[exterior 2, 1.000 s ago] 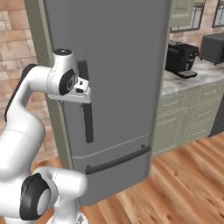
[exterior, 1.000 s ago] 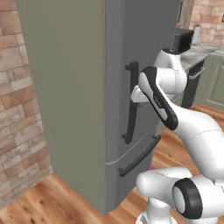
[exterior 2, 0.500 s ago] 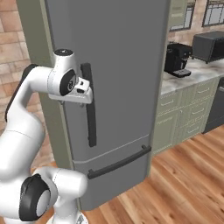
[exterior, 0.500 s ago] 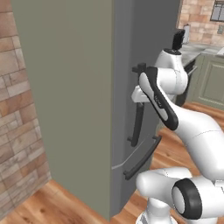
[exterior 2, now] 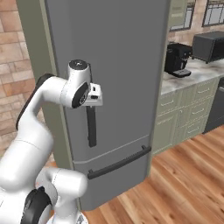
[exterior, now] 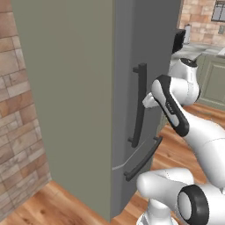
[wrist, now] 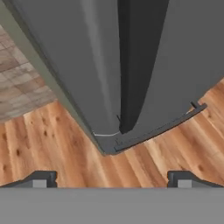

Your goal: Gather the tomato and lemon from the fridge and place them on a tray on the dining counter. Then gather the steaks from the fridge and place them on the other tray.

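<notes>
Spread wide and grasping nothing, the two-finger claw (wrist: 112,177) now hangs right at the dark vertical bar handle (exterior 2: 91,131) of the tall grey fridge (exterior 2: 113,65), whose door is still closed. Over the last second the base has driven in, so the fridge looms larger. Below the claw runs the drawer's dark bar (exterior 2: 119,163). Tomato, lemon and steaks presumably wait inside, unreached.

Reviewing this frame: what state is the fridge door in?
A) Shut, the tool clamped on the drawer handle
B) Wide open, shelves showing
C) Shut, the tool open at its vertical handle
C: the fridge door is shut, and the tool is open, its fingertips spread, by the vertical handle.
</notes>
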